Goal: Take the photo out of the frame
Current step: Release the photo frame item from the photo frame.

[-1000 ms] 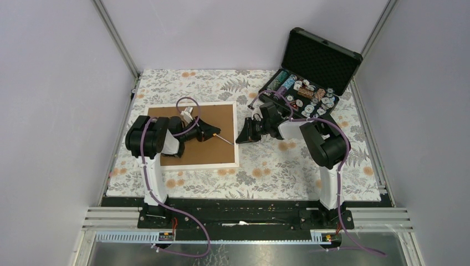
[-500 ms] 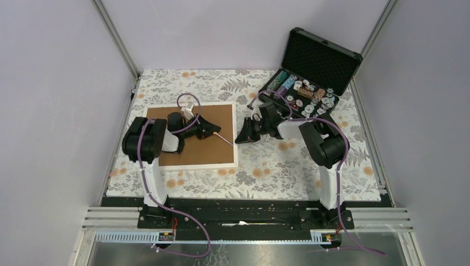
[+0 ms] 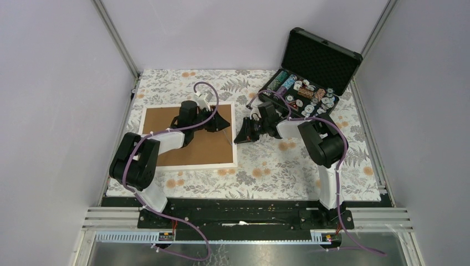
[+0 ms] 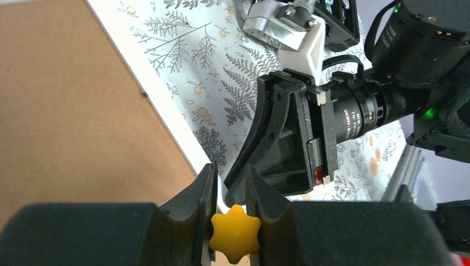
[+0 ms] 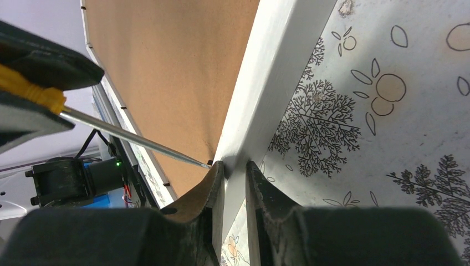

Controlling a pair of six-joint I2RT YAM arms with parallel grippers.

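While left claw holds screwdriver | frame edge pinched in right claw

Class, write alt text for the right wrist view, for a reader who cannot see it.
The right hand pinches the white edge of the frame, which lies back up on a floral cloth. From the left, a screwdriver held by the left hand points its tip at the seam between the brown backing and the white edge, beside the fingers.

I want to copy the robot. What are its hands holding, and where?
The left gripper pinches a screwdriver by its yellow handle. The right gripper clamps the frame by its white border.
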